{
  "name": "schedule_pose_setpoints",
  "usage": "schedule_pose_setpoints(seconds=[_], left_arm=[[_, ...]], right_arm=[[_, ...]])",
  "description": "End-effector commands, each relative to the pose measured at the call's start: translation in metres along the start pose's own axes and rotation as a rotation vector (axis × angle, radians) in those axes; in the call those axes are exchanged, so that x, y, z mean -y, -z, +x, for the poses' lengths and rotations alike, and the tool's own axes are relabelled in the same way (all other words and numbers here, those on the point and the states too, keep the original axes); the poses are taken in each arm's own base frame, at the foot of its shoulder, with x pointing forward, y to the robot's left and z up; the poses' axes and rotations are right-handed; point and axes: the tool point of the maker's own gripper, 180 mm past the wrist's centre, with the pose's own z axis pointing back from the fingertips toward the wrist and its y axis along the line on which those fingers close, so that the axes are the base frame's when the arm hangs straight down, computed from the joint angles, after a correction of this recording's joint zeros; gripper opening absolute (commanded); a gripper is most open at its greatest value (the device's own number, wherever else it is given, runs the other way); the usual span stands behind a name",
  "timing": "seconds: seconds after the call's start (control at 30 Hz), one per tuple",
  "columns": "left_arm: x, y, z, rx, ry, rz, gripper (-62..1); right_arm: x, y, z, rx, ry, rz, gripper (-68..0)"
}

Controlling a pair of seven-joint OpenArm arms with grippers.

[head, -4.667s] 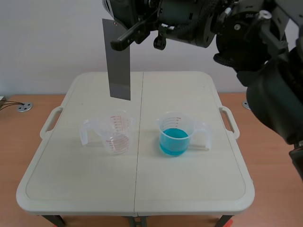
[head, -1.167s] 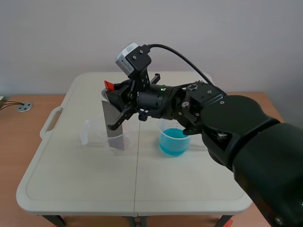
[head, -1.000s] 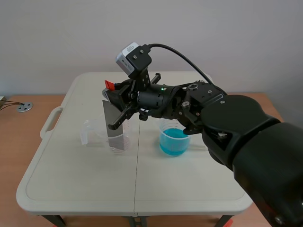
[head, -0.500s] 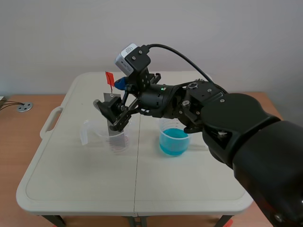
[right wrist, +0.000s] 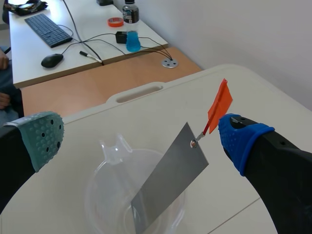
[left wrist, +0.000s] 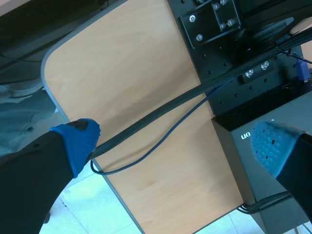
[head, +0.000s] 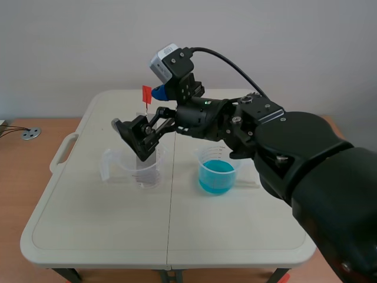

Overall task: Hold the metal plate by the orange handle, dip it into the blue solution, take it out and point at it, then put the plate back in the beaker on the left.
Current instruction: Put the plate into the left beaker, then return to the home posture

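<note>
Right gripper: (right wrist: 141, 139) fingers spread wide and holding nothing; it hangs above the left beaker, reaching past the middle of the table from the right.
Right pads: a grey-green pad (right wrist: 43, 138) on one side of the plate and a blue pad (right wrist: 240, 139) on the other.
Metal plate: (right wrist: 169, 181) grey and flat, standing in the left beaker; its lower end is inside and it leans against the rim, tilted toward the blue pad.
Orange handle: (right wrist: 219, 104) a small orange tab on a thin wire at the middle of the plate's top edge, standing up clear of the beaker. It is just beside the blue pad, perhaps brushing it; the views do not settle whether they touch.
Left beaker: (right wrist: 97, 191) clear plastic, upright on the left half of the table, with only the plate in it.
Beaker of blue solution: (head: 217, 172) clear, upright, partly filled with blue liquid; it stands to the right of the left beaker, apart from it, under the right arm.
Table: (head: 94, 227) pale, with moulded handles at its sides; both beakers stand near its middle.
Left gripper: (left wrist: 173, 144) fingers wide apart with blue pads and nothing between them. It is away from the table, facing a wooden surface (left wrist: 131, 83) crossed by a black cable (left wrist: 161, 111).
</note>
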Motion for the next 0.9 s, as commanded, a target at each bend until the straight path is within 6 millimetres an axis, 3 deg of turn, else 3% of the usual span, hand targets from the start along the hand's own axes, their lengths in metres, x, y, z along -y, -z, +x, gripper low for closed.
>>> schedule_pose_setpoints(seconds=[0.0, 0.17, 0.27, 0.43, 0.57, 0.7, 0.87], left_arm=[[0.0, -0.002, 0.003, 0.011, -0.005, 0.001, 1.4], [0.0, -0.002, 0.006, 0.024, -0.012, 0.001, 1.4], [-0.017, -0.006, 0.017, 0.051, -0.004, 0.028, 1.4], [-0.084, -0.029, 0.07, 0.18, 0.009, 0.166, 1.4], [-0.125, -0.056, 0.123, 0.301, 0.089, 0.259, 1.4], [-0.145, -0.081, 0.178, 0.429, 0.166, 0.322, 1.4], [-0.145, -0.096, 0.234, 0.569, 0.25, 0.33, 1.4]], right_arm=[[0.018, -0.004, 0.039, 0.1, -0.026, -0.028, -1.0], [0.034, -0.022, 0.056, 0.12, -0.03, -0.059, -1.0], [0.038, -0.034, 0.063, 0.127, -0.042, -0.065, -1.0], [0.036, -0.056, 0.06, 0.085, -0.053, -0.064, -1.0], [0.031, -0.075, 0.05, 0.049, -0.047, -0.064, -1.0], [0.029, -0.097, 0.04, 0.018, -0.047, -0.078, -1.0], [0.031, -0.127, 0.035, -0.005, -0.056, -0.122, -1.0]])
